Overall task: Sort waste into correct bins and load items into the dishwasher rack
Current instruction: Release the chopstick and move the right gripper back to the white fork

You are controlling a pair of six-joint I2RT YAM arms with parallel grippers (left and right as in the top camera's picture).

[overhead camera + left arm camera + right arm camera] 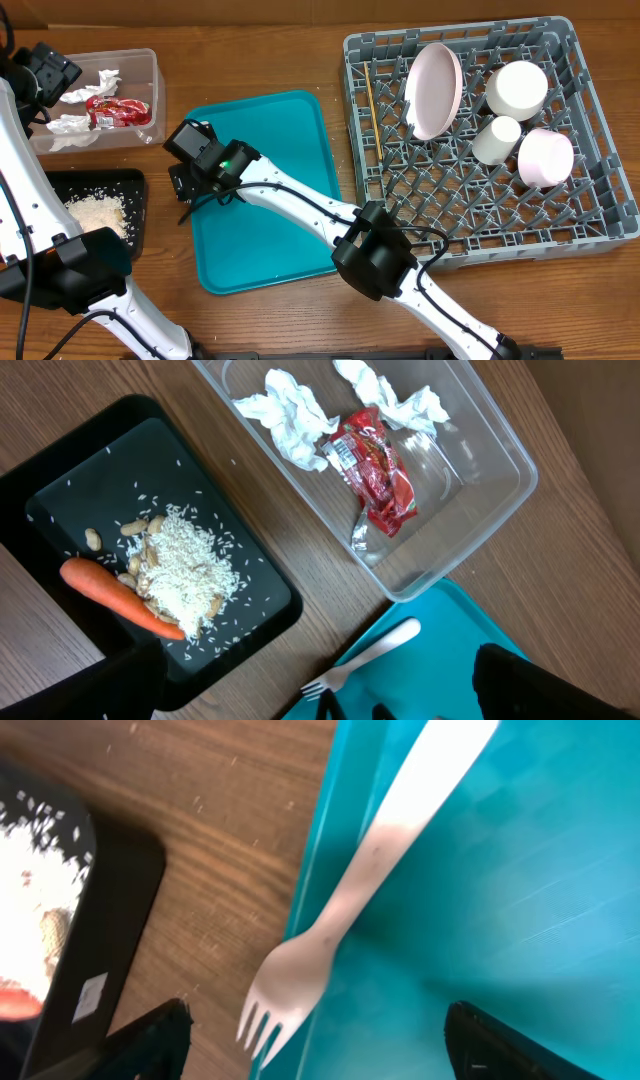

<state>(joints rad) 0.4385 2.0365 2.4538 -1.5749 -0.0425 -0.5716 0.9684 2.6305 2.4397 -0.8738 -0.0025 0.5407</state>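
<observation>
A white fork lies across the left rim of the teal tray, its tines over the wood. My right gripper is open, low over the tines, one finger on each side and neither touching. My left gripper hangs open high above the clear tub, which holds napkins and a red wrapper. The black tray carries rice and a carrot. The rack holds a plate, two bowls, a cup and a stick.
The teal tray sits mid-table between the black tray and the rack. My right arm stretches across it from the front. Loose rice grains dot the wood beside the black tray.
</observation>
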